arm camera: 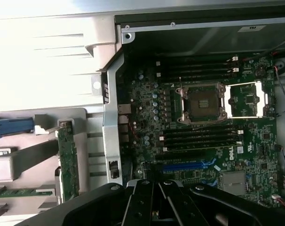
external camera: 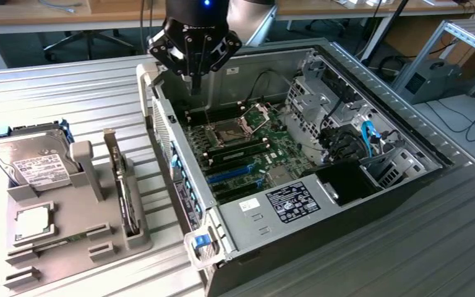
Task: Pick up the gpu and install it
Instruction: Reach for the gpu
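Black robot gripper (external camera: pixel 195 85) poised over the far left corner of the open grey metal computer case (external camera: pixel 402 133), as the exterior view frames it. Its fingers (external camera: pixel 193 79) are pressed together, empty and touching nothing. The gpu (external camera: pixel 122 185), a thin flat rectangular card with a dark circuit board and a silvery end bracket, stands on its long edge in a slot of the grey plastic holder (external camera: pixel 64 247), to the exterior view's left of the case. Its long axis runs far to near, roughly parallel to the case's left wall, with the bracket at the far end. A silver hard drive with a white label (external camera: pixel 27 164) stands further left.
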Tool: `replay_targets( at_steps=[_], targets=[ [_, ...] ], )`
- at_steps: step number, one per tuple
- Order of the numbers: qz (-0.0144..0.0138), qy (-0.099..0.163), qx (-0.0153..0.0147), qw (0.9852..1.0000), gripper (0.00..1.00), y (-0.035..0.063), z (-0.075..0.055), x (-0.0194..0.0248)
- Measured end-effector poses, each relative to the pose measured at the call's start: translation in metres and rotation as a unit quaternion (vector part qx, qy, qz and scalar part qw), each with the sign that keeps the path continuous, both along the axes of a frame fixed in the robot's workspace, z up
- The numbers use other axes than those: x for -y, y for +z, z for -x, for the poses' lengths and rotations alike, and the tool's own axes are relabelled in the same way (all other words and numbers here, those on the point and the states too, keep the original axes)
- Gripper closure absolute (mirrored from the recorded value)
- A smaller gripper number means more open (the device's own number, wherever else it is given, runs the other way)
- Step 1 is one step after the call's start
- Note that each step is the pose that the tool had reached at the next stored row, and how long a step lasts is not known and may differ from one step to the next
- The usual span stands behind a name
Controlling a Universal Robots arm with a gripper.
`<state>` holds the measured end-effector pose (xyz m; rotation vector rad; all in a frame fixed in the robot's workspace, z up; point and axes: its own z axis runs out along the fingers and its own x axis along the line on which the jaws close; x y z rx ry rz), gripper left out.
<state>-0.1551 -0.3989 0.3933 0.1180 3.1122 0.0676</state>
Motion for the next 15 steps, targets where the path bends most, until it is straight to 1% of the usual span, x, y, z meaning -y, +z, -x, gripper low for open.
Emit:
replay_targets(
  at_steps=[7, 9, 11, 13, 15],
  targets=[
    [0.0000, 0.000, 0.0000, 1.0000, 0.89, 0.0000, 0.006, 0.0000],
    [0.0000, 0.000, 0.0000, 1.0000, 0.89, -0.0001, 0.022, 0.0000],
    [0.0000, 0.000, 0.0000, 1.0000, 0.89, 0.0000, 0.043, 0.0000],
    [0.0000, 0.000, 0.0000, 1.0000, 0.89, 0.0000, 0.049, 0.0000],
    [0.0000, 0.000, 0.0000, 1.0000, 0.89, 0.0000, 0.051, 0.0000]
  ],
)
